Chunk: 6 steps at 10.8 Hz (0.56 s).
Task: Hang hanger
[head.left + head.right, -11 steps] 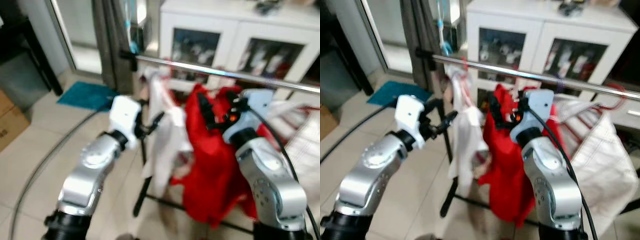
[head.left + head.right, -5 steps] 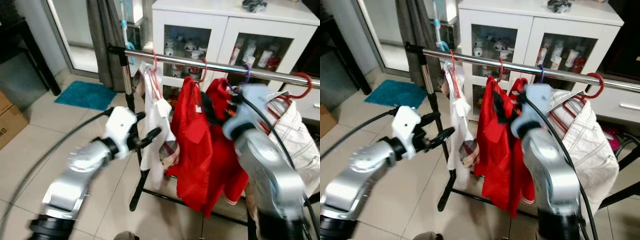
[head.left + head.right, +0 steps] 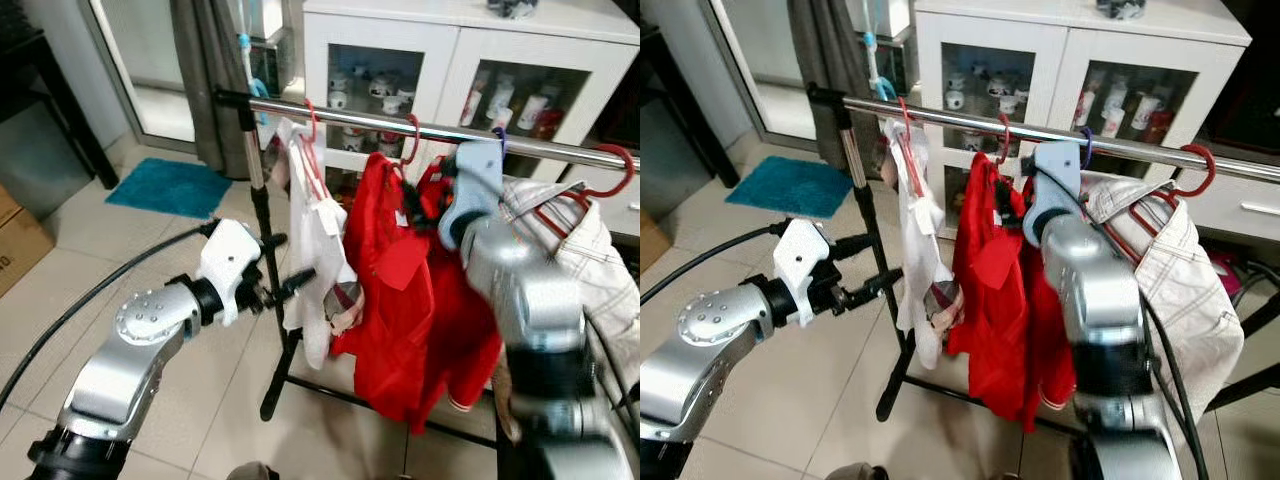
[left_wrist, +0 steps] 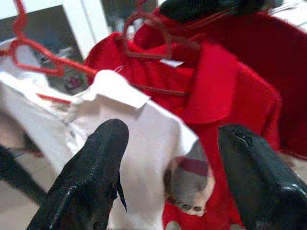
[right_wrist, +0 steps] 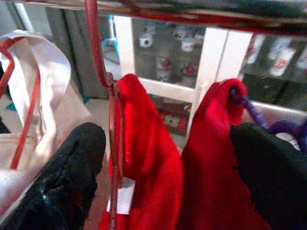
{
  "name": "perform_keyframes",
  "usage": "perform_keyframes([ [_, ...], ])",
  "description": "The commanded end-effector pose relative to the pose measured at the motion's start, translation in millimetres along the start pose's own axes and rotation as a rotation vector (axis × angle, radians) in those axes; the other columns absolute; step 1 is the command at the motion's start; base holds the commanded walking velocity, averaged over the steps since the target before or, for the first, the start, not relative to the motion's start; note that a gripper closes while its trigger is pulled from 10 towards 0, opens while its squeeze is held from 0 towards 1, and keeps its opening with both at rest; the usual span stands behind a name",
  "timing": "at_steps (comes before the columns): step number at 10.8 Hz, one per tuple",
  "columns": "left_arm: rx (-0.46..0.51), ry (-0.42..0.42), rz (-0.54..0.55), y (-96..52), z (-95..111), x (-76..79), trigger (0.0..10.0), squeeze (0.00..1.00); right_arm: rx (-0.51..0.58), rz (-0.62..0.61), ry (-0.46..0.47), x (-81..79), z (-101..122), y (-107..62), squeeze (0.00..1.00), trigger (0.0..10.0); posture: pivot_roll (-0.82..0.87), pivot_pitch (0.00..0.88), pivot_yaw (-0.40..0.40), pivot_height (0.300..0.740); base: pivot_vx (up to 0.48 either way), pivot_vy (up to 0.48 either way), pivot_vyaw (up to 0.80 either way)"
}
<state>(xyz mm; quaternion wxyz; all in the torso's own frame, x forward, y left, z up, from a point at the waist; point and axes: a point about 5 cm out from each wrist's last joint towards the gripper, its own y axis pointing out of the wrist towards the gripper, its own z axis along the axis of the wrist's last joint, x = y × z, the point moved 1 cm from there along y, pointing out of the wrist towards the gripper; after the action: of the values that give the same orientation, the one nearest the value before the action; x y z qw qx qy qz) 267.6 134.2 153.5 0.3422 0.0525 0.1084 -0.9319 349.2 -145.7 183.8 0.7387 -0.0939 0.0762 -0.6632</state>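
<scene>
A chrome rail (image 3: 380, 125) crosses the upper half of the frame, carrying a row of clothes on hangers. The red hanger (image 5: 112, 158) with a red shirt (image 3: 400, 300) hangs at mid-rail, its hook (image 3: 412, 135) looped over the bar; in the right wrist view its thin red stem drops straight from the rail between the two black fingers (image 5: 62, 177).

The right claw (image 5: 163, 163), raised to the rail at upper centre right, stands wide and holds nothing, the red shirt's shoulders between its fingers. The left claw (image 4: 172, 177), at centre left beside the rack's dark upright (image 3: 262, 230), is also spread wide and empty, aimed at a white shirt (image 3: 315, 250) that hangs on another red hanger (image 3: 310, 140) at the rail's left end.

A second red garment (image 5: 216, 158) hangs just right of the first on a purple hook (image 3: 1086, 145). At far right a pale checked shirt (image 3: 1185, 290) hangs from a thick red hanger (image 3: 1200, 170), partly hidden by the right arm (image 3: 1095, 300).

Behind the rack stands a white cabinet (image 3: 440, 60) with glass doors showing cups and figurines. A grey curtain (image 3: 210, 70) hangs at upper left, a teal mat (image 3: 168, 187) lies on the tiled floor (image 3: 60, 300) below it, and a cardboard box (image 3: 18, 245) sits at the left edge. A black cable (image 3: 90, 300) trails from the left arm.
</scene>
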Motion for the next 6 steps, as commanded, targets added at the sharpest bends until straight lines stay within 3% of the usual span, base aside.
perform_keyframes([
  [1,0.005,0.005,-0.030,-1.6,1.2,4.1,10.0,0.00,-0.030,0.032,0.029,-1.8,-2.8,4.9,0.00,10.0,0.02,0.017,0.013,0.740,0.000,0.000,0.00],
  [3,-0.003,-0.001,-0.038,-3.8,-1.5,2.2,10.0,0.00,-0.040,0.052,0.049,-1.3,0.5,16.0,0.00,10.0,0.02,0.017,0.009,0.740,0.000,0.000,0.00],
  [4,-0.005,-0.004,-0.045,-6.6,-1.1,1.3,10.0,0.00,-0.042,0.089,0.047,-5.6,3.7,21.4,0.00,4.2,0.02,0.016,0.007,0.740,0.000,0.000,0.00],
  [5,-0.007,-0.005,-0.047,-8.3,-1.1,0.6,10.0,0.00,-0.045,0.103,0.044,-8.0,4.6,24.2,0.00,3.3,0.02,0.017,0.008,0.740,0.000,0.000,0.00],
  [6,-0.017,-0.005,-0.051,-10.1,-2.6,-0.5,10.0,0.00,-0.074,0.118,0.037,-9.3,2.4,33.6,0.00,0.2,0.02,0.015,0.010,0.740,0.000,0.000,0.00],
])
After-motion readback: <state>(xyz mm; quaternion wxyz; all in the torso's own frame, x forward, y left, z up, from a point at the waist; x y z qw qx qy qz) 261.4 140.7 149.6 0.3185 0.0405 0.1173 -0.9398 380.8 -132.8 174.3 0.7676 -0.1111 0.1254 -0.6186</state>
